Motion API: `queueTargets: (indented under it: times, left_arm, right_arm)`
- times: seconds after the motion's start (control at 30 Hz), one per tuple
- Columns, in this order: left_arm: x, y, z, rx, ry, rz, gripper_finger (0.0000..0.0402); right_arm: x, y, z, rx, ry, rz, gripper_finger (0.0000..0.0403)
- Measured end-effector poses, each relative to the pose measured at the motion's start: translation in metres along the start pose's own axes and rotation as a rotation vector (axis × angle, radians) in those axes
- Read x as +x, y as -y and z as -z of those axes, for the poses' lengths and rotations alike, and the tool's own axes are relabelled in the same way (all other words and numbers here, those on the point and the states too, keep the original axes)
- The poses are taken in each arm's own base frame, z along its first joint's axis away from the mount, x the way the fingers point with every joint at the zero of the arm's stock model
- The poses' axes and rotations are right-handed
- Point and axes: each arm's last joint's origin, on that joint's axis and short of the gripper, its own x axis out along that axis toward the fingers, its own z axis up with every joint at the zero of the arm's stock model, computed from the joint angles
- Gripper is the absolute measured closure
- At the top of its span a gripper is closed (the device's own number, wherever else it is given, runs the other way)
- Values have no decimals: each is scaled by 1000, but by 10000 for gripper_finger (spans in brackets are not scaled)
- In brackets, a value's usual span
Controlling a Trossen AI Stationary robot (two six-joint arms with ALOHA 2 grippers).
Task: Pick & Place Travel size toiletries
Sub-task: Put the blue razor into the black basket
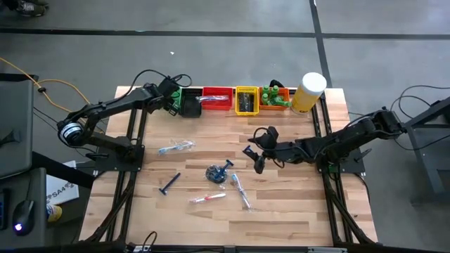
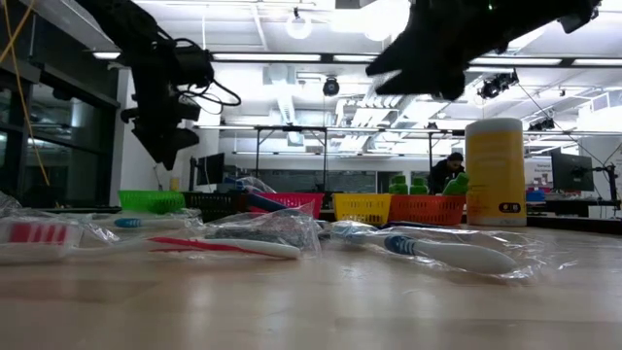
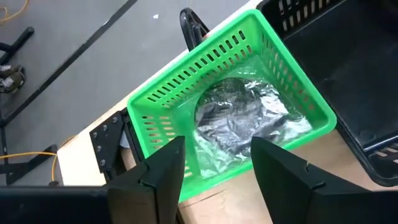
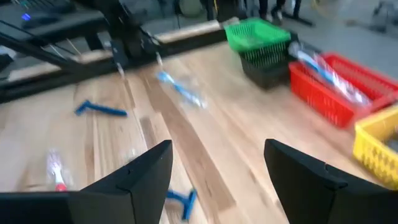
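Wrapped item (image 3: pixel 242 118) in green bin (image 3: pixel 161 106) indistinct

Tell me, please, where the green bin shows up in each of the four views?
High view: the green bin is at the left end of the bin row, mostly hidden under the left gripper.
Low view: left of centre, at the far table edge.
Left wrist view: centre, holding a clear-wrapped piece, beyond open jaws.
Right wrist view: top, right of centre.
Shared landmark: the black bin beside it.

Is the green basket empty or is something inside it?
Not empty. The left wrist view shows a crinkly clear-wrapped piece lying inside the green basket, below the left gripper and its open fingers.
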Motion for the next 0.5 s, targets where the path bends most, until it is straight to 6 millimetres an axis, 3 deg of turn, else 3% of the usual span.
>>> queueTargets:
  times: [0.33, 0.5]
  left_arm:
    - [-13, 3, -3, -15, 51, 201, 220]
    - [-37, 6, -8, -9, 206, 279, 220]
  right_arm:
    - [-4, 13, 25, 174, -204, 167, 155]
    - [3, 12, 34, 54, -260, 156, 155]
